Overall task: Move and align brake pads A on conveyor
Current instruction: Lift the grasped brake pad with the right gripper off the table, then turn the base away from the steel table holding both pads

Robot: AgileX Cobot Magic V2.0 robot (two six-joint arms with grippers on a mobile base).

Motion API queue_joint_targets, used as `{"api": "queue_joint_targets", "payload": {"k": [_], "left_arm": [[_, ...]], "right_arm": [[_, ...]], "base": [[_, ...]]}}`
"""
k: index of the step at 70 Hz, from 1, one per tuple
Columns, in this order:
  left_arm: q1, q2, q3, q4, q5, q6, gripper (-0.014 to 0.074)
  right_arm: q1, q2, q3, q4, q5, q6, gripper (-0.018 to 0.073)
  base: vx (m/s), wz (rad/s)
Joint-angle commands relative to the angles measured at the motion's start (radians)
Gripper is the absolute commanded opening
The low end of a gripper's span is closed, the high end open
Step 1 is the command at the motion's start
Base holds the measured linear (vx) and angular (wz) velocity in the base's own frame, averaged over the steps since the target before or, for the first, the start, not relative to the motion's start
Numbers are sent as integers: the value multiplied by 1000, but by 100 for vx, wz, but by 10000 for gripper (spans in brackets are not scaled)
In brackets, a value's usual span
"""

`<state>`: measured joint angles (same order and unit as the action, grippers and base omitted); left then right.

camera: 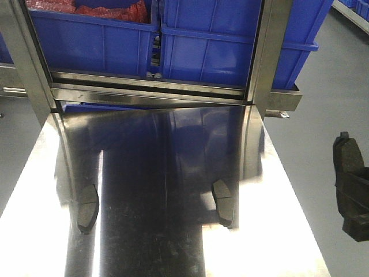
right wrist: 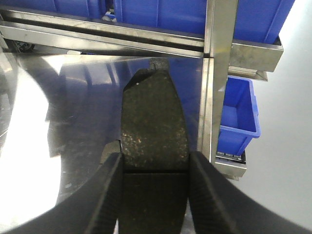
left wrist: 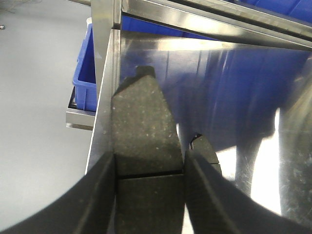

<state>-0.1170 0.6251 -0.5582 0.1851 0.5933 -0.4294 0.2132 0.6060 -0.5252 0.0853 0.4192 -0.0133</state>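
Gripping one pad each. The left gripper (left wrist: 148,163) has both dark fingers (left wrist: 100,195) clamped on the long sides of the left held pad (left wrist: 141,117). Its grey speckled face is turned to the wrist camera, with the cross groove showing between the fingers and the tabbed end pointing away. In the left wrist view this pad lies over the left edge of the steel table (left wrist: 234,87); it is held clear of the surface. The right gripper (right wrist: 155,158) is closed the same way on the right held pad (right wrist: 153,117), grey face toward the camera and tab end away, near the table's right edge. In the front view that gripper and its pad appear at the far right of the frame, off the table's right side and over the grey floor (camera: 323,75). Two more pads lie flat on the table, well apart. The left table pad (camera: 87,208) is near the left edge and the right table pad (camera: 223,202) is right of centre, both with long axes running roughly front to back. Each wrist view catches the nearer table pad just beside a finger. Blue bins (camera: 104,40) stand on a steel rack behind the table's far end.
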Motion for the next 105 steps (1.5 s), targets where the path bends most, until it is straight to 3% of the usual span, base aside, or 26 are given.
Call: {"api": "queue_joint_targets", "payload": {"k": [1,105], "left_arm": [[-6,-2,-30,8,-76,-1,174],[-6,-1,-30,8,-79,-1,174]], "right_arm": [[-4,-13,-30,-4,-103,-7,-6],[-4,-16,-30,0,-97,-6,-6]], "base": [[0,0],[-1,1]]}}
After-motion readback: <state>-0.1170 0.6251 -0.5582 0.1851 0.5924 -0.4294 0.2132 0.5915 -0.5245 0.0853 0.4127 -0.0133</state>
